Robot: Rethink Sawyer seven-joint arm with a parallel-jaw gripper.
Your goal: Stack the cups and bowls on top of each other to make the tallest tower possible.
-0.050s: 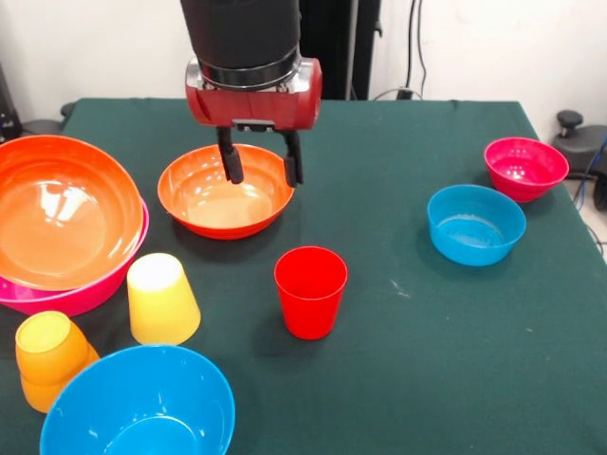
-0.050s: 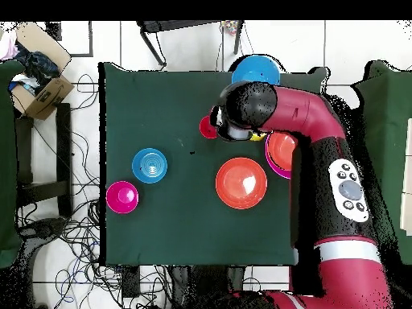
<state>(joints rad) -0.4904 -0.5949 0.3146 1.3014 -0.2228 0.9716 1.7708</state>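
The gripper [image 1: 259,159] hung in front of an orange-red bowl [image 1: 226,201], its two dark fingers [image 1: 230,159] spread apart and holding nothing. That bowl sat upright on the green table [image 1: 427,322] and serves here as the landmark. Just in front of it, toward the camera and slightly to the right in the front view, stood the red cup [image 1: 310,291], upright and mouth up, apart from the bowl. To the bowl's left a second orange-red bowl [image 1: 62,210] rested nested inside the pink bowl [image 1: 66,296]. In front of that pair, the yellow cup [image 1: 161,297] stood upside down, and beside it the orange cup [image 1: 49,355] stood next to the large blue bowl [image 1: 140,408] at the near edge. Well to the right of the landmark bowl stood the small blue bowl [image 1: 475,224], and just beyond it the magenta bowl [image 1: 524,168], the two close together but not touching. No tower stood anywhere.
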